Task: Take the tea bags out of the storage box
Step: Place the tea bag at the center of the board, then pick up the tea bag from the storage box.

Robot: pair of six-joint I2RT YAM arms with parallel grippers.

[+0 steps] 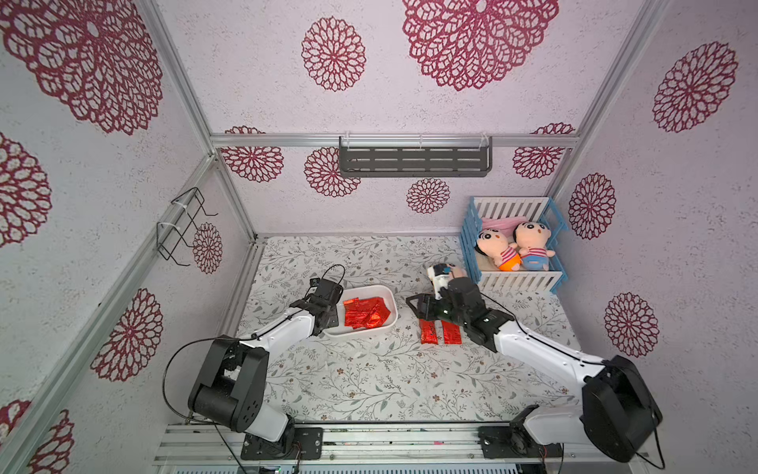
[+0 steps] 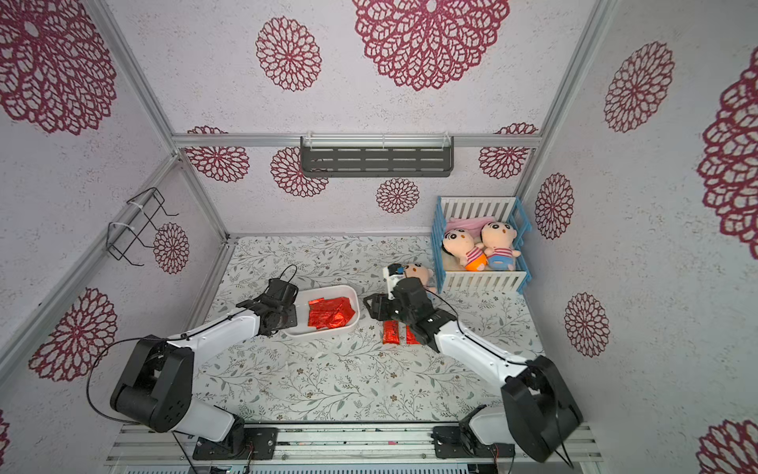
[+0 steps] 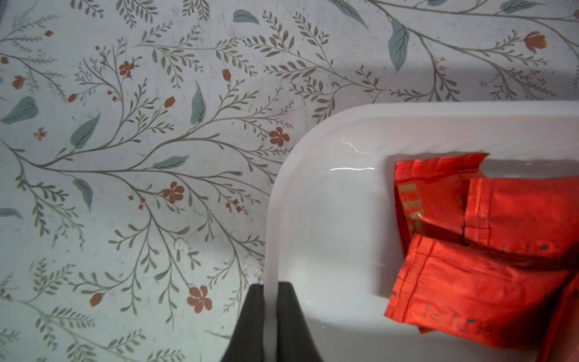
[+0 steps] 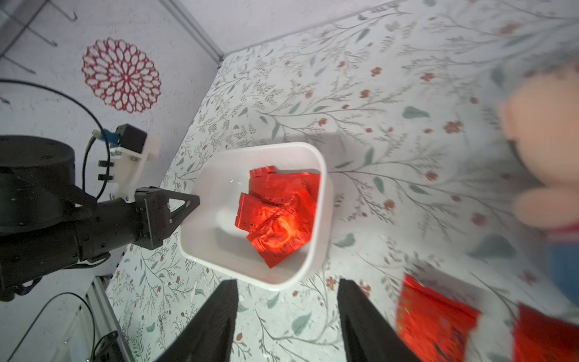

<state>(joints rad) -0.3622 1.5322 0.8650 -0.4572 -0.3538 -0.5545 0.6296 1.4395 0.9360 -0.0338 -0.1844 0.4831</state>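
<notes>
The white storage box (image 1: 395, 315) (image 2: 357, 312) sits left of centre on the floral table. Several red foil tea bags (image 1: 365, 314) (image 2: 330, 314) (image 3: 501, 250) (image 4: 279, 216) lie piled inside it. My left gripper (image 3: 271, 290) (image 1: 333, 319) is shut on the box's left rim (image 3: 329, 188), one finger inside and one outside. Two more tea bags (image 1: 428, 332) (image 2: 390, 332) (image 4: 435, 319) lie side by side on the table, right of the box. My right gripper (image 4: 286, 285) (image 1: 416, 307) hovers open and empty between the box (image 4: 322, 200) and those two.
A blue-and-white toy crib (image 1: 471, 242) with two plush dolls stands at the back right. A third plush doll (image 2: 418, 273) (image 4: 548, 156) lies on the table just behind my right wrist. A grey shelf (image 1: 414, 160) hangs on the back wall, a wire rack (image 1: 184, 225) on the left wall.
</notes>
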